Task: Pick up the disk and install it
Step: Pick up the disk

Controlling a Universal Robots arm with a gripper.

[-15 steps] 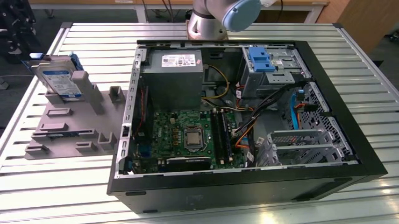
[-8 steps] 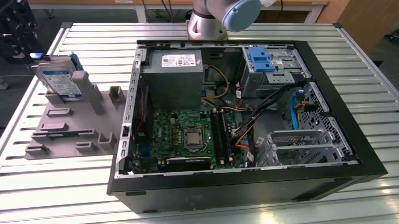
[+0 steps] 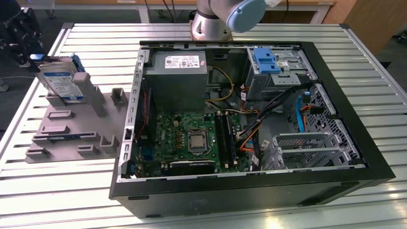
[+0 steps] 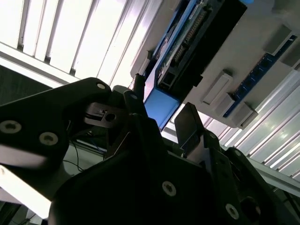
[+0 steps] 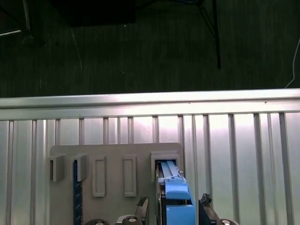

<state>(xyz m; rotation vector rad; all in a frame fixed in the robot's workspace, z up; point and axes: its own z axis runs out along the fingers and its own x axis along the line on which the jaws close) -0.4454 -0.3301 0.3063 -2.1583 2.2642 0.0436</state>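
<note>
The disk (image 3: 60, 82), a silver drive with a white-and-blue label in a blue bracket, stands upright in a slot of the grey fixture plate (image 3: 70, 136) at the exterior view's left. In the first wrist view the bracket's blue end (image 5: 178, 199) lies between two dark fingertips (image 5: 205, 202). My gripper (image 5: 174, 206) is open and straddles it, with a small gap on either side. The second wrist view shows the same: gripper (image 4: 161, 110) open, one finger (image 4: 191, 124) beside the blue bracket end (image 4: 158, 107).
An open black computer case (image 3: 356, 157) lies on the slatted metal table, holding a grey power supply box (image 3: 175, 71), a motherboard (image 3: 190, 138) and a drive bay with an upright blue bracket (image 3: 264, 59). The arm's base (image 3: 213, 21) stands behind the case.
</note>
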